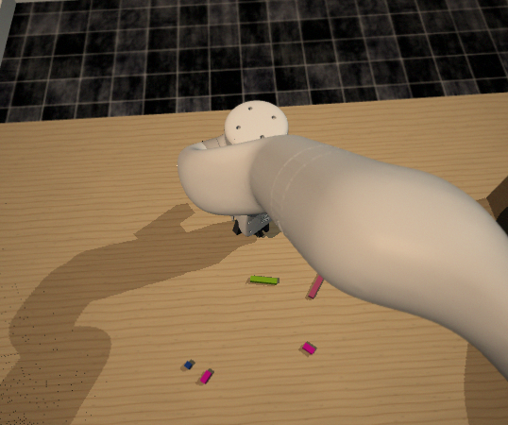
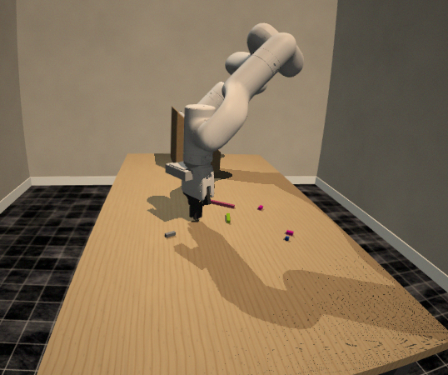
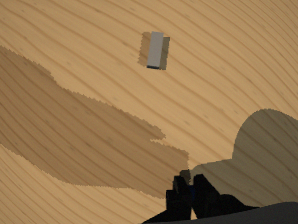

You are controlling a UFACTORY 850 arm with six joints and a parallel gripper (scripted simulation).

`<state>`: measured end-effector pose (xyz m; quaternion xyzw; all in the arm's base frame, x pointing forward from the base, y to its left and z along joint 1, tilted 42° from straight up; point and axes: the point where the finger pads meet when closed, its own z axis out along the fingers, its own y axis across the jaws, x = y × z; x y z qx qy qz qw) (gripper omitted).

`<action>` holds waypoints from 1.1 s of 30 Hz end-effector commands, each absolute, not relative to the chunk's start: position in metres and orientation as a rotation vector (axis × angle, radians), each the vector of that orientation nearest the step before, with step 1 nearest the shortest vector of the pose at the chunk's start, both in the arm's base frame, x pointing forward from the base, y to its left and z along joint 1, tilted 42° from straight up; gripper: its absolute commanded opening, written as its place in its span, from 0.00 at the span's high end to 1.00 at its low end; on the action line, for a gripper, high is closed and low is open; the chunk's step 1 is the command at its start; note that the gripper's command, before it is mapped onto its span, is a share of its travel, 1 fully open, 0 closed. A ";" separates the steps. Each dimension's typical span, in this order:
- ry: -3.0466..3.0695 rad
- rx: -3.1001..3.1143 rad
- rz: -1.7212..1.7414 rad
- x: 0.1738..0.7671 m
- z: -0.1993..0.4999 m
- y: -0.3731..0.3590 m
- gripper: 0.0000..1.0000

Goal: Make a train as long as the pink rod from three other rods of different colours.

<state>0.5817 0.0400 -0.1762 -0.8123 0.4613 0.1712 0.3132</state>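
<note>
My gripper (image 2: 196,217) hangs low over the table, near its middle, and is mostly hidden under the arm in the top view (image 1: 251,231). In the wrist view the gripper (image 3: 192,192) is shut on a small dark blue piece, which looks like a blue rod and is mostly hidden by the fingers. A grey rod (image 3: 156,50) lies flat ahead of it and also shows in the exterior view (image 2: 170,234). The lime rod (image 1: 263,280) and the pink rod (image 1: 315,286) lie close by, apart from each other.
Two magenta rods (image 1: 309,348) (image 1: 206,376) and a loose blue rod (image 1: 188,365) lie farther off, each apart from the others. The arm's base and a brown block (image 2: 177,135) stand at the table's far end.
</note>
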 end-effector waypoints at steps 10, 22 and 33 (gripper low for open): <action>1.217 -2.142 0.449 0.583 -0.182 0.045 0.96; 1.217 -2.142 0.449 0.583 -0.183 0.046 0.96; 1.217 -2.142 0.449 0.583 -0.183 0.046 0.96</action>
